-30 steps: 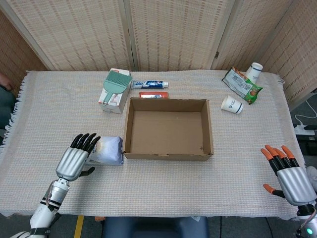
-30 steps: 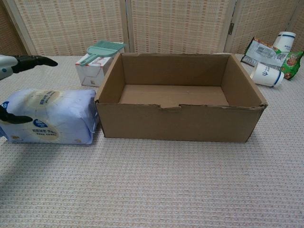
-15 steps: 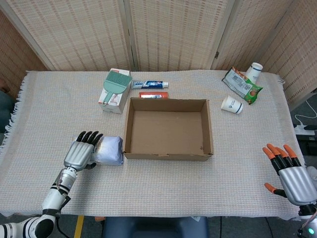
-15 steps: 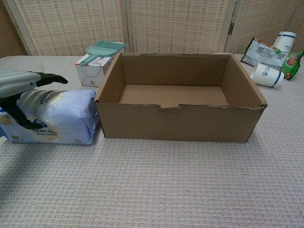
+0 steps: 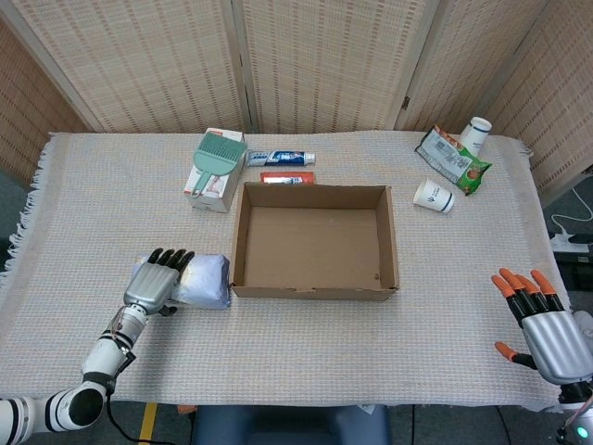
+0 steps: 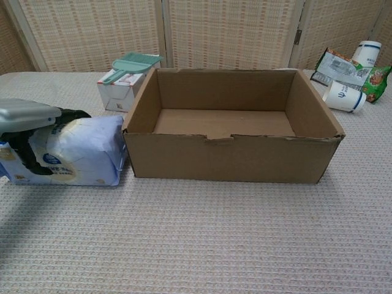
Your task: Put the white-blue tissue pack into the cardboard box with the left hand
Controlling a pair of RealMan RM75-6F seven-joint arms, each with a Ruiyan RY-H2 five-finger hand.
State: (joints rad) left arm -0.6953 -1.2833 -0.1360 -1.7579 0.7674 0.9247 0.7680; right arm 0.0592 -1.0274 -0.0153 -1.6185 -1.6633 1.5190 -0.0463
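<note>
The left hand (image 5: pixel 157 281) rests over the soft white-blue tissue pack (image 5: pixel 206 281), fingers draped across its top and thumb at its near side, gripping it on the tabletop (image 5: pixel 306 343). Just beyond its fingertips stands the open brown cardboard box (image 5: pixel 315 239), touching the pack. Only the head view shows the right hand (image 5: pixel 542 324), fingers spread, holding nothing.

Matt corrugated cardboard box (image 6: pixel 233 150); glossy plastic-wrapped tissue pack (image 6: pixel 79 150); coarse woven tablecloth (image 6: pixel 202 239).
</note>
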